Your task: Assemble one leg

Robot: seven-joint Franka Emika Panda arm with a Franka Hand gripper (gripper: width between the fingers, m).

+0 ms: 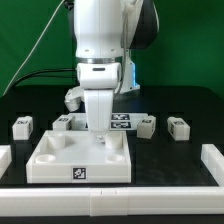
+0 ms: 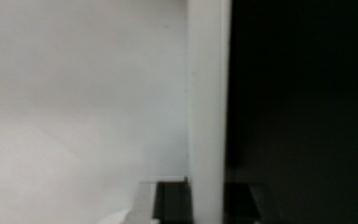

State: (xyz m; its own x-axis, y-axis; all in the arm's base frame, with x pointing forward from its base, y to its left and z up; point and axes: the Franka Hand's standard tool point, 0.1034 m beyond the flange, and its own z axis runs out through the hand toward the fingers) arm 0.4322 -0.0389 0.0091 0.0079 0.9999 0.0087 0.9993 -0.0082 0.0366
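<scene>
Several legs, small white blocks with tags, stand in a row behind the tray-like piece: two at the exterior view's left (image 1: 22, 126) (image 1: 62, 122) and two at its right (image 1: 147, 123) (image 1: 178, 126). The large white tray-like piece (image 1: 60, 158) lies in the middle. My gripper (image 1: 100, 128) reaches down onto its back wall. In the wrist view the gripper (image 2: 204, 196) has its dark fingers (image 2: 171, 205) tight on both sides of the thin white wall (image 2: 208, 90). No leg shows in the wrist view.
The marker board (image 1: 124, 122) lies behind the tray-like piece, partly hidden by the arm. White border rails run along the exterior view's left (image 1: 4, 156), right (image 1: 212, 160) and front (image 1: 110, 202). A green backdrop stands behind the black table.
</scene>
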